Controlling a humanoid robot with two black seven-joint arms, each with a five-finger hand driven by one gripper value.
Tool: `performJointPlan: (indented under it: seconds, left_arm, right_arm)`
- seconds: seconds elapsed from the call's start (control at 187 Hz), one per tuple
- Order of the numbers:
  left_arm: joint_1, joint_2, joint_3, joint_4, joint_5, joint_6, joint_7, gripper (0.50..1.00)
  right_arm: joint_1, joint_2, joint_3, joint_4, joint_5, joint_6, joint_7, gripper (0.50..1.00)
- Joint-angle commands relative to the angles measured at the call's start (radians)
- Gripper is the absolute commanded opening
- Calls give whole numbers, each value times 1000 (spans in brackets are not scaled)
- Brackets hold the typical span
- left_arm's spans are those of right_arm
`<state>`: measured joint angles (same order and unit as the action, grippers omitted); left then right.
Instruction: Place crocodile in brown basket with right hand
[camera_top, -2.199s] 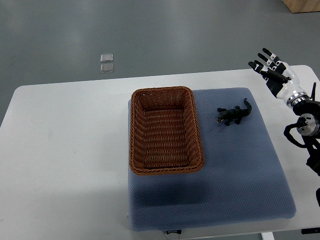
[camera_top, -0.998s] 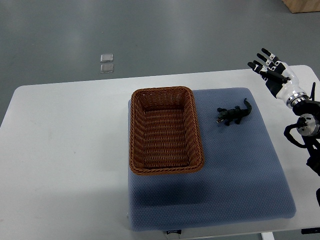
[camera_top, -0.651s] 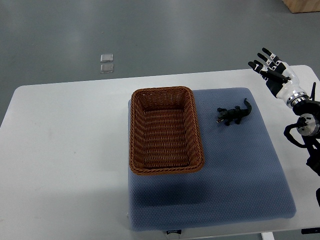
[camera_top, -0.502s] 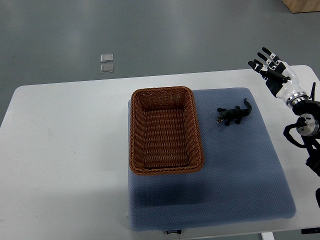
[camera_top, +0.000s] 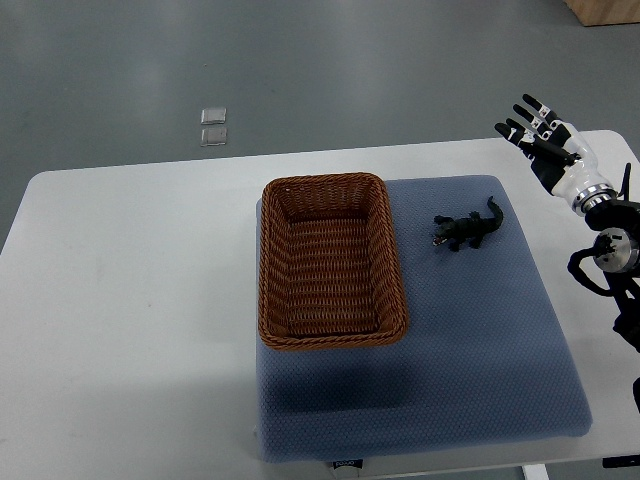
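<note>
A small dark toy crocodile (camera_top: 467, 230) lies on the blue mat (camera_top: 480, 350), to the right of the brown wicker basket (camera_top: 268, 260). The basket holds nothing. My right hand (camera_top: 540, 135) hovers at the table's far right corner, above and to the right of the crocodile, well apart from it. Its fingers are spread and hold nothing. The left arm does not show.
The mat covers the right half of a white table (camera_top: 130, 320). Two small clear squares (camera_top: 213, 125) lie on the grey floor beyond the table. A wooden box corner (camera_top: 605, 10) shows at the top right.
</note>
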<state>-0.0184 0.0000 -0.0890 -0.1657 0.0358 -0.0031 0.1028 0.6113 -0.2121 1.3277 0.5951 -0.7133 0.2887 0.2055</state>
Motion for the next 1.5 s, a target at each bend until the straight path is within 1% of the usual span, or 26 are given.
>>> performJointPlan:
  seconds: [0.0, 0.251, 0.368, 0.528, 0.688, 0.774, 0.902, 1.019, 1.11, 1.281, 1.494]
  left_arm:
    - [0, 0, 0, 0, -1, 0, 0, 1000]
    - [0, 0, 0, 0, -1, 0, 0, 1000]
    - [0, 0, 0, 0, 1, 0, 0, 1000]
    - [0, 0, 0, 0, -1, 0, 0, 1000]
    - [0, 0, 0, 0, -1, 0, 0, 1000]
    - [0, 0, 0, 0, -1, 0, 0, 1000]
    - [0, 0, 0, 0, -1, 0, 0, 1000]
    - [0, 0, 0, 0, -1, 0, 0, 1000]
    - [0, 0, 0, 0, -1, 0, 0, 1000]
    - [0, 0, 0, 0, -1, 0, 0, 1000]
    - [0, 0, 0, 0, 1, 0, 0, 1000]
  right_arm:
    - [1, -3, -1, 5, -9, 1, 0, 930]
    - [11, -32, -28, 17, -58, 10, 0, 930]
    - [22, -41, -28, 28, -153, 10, 2, 930]
    - [27, -63, -65, 78, -302, 10, 3, 928]
    - [30, -144, -212, 143, -439, 7, 20, 928]
    - [59, -184, -301, 172, -492, 7, 25, 928]
    - [103, -279, -481, 218, -581, 3, 69, 928]
    - [145, -328, -599, 244, -638, -6, 78, 926]
    - [173, -359, -685, 249, -689, -46, 89, 926]
    - [225, -369, -855, 249, -779, -137, 114, 926]
    - [268, -369, -1015, 249, -796, -201, 114, 926]
